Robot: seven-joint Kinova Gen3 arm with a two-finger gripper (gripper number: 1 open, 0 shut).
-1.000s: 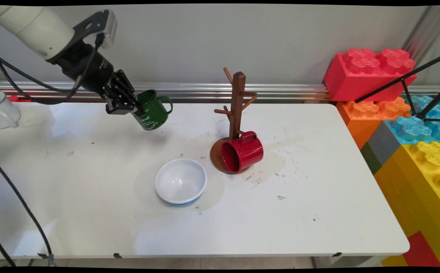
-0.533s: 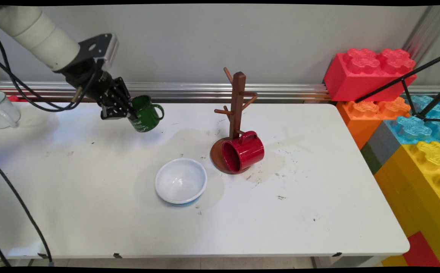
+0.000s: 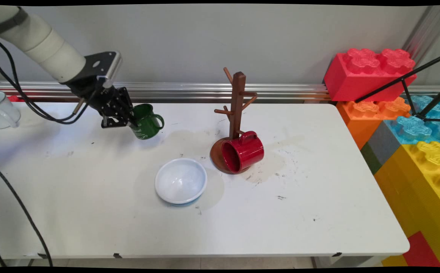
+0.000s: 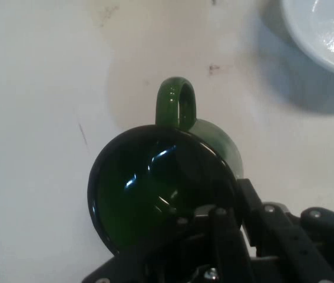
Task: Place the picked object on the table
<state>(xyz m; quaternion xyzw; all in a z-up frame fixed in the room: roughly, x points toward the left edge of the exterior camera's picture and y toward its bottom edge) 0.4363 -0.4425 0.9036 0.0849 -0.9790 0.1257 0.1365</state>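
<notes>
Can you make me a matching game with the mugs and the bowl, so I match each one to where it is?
Things:
1. green mug
2. red mug
3. white bowl
4. white mug

Places:
A. hanging by its handle from a low branch of the brown mug tree
B. at the table's far left edge
C. held tilted by the gripper, its fingers closed on the rim
D. standing upright near the middle of the table

Pairs: 1-C, 2-A, 3-D, 4-B
</notes>
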